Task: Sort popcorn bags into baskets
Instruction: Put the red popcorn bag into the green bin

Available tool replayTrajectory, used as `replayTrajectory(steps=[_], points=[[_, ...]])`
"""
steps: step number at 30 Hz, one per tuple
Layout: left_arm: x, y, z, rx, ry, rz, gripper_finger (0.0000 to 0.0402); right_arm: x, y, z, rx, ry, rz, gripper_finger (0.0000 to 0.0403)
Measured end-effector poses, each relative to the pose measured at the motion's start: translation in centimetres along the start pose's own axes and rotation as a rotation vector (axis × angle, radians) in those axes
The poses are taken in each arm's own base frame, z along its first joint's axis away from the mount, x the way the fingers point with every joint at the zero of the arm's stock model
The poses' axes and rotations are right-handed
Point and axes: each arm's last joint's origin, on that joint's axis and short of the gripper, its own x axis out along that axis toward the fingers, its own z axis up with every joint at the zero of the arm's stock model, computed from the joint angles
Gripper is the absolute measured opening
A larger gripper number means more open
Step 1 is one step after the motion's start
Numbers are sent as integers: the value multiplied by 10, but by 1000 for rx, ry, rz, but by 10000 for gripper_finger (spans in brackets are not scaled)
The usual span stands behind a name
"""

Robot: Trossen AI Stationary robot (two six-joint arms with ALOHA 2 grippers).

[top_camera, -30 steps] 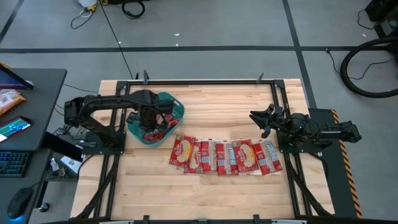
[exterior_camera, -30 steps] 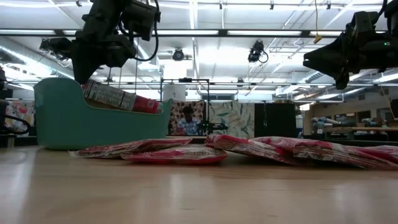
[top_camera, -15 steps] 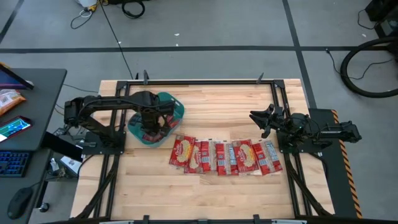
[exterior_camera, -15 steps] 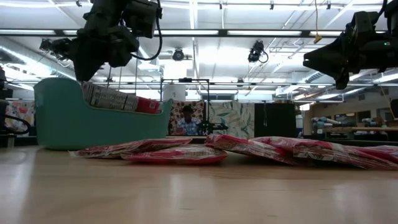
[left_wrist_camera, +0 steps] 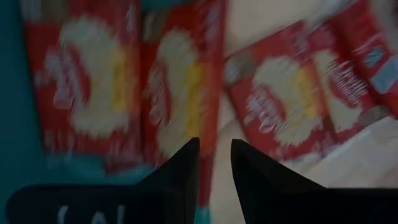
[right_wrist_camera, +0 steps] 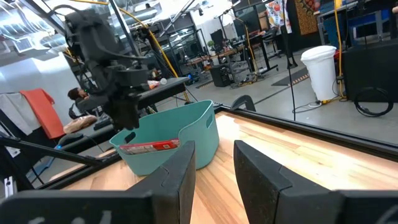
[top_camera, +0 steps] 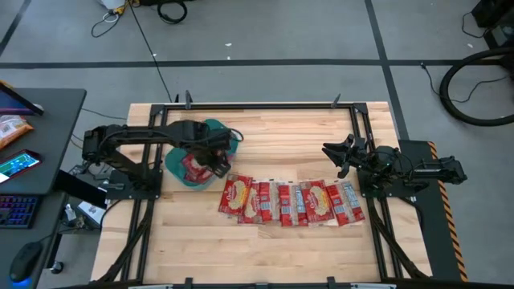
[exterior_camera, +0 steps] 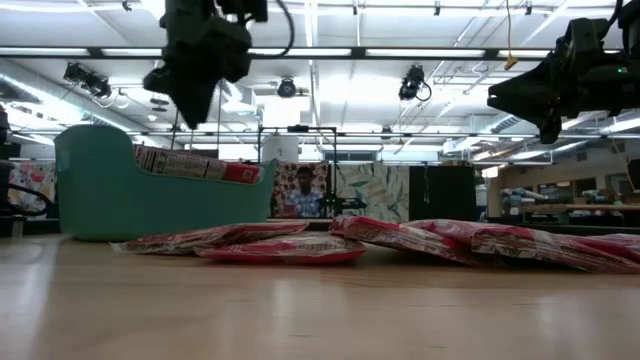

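Seen from above, the left hand (top_camera: pixel 218 155) is hanging over the near-right rim of the teal basket (top_camera: pixel 171 171), empty, its fingers (left_wrist_camera: pixel 180 168) sitting close together with a narrow gap. Red packets with cream centres are lying inside the basket (top_camera: pixel 193 167); the low view is showing only their top edges over the wall. Six more popcorn bags (top_camera: pixel 291 201) are lying overlapped in a row on the bench (top_camera: pixel 273 249). The right hand (top_camera: pixel 337 157) is waiting above the bench's right side, fingers slightly apart, holding nothing. The left wrist view is blurring the packet print.

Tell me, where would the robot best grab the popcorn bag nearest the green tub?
Probably from straight above, pinching the popcorn bag at its tub-side edge. It lies flat on the table, and that side faces the tub with no neighbour overlapping, right beside the left gripper.
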Motion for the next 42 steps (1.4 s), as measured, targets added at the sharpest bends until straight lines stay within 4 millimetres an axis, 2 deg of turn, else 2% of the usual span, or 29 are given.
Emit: replayTrajectory(steps=[3,7,13,16,21,25,35,42], points=[[4,-12,-5,53,-62,41,96,0,0,0,0,0,0,115],[19,-29,-12,124,-97,117,96,0,0,0,0,0,0,115],[40,-44,-18,220,-80,192,101,0,0,0,0,0,0,115],[43,-46,-19,246,-73,200,122,0,0,0,0,-1,-1,115],[42,-45,-19,274,-93,224,181,0,0,0,0,0,0,115],[44,-45,-18,301,-91,236,199,0,0,0,0,0,0,115],[69,-46,-17,332,-35,352,161,0,0,1,3,-7,0,115],[74,-46,-17,324,-10,374,96,0,0,1,5,-13,3,115]])
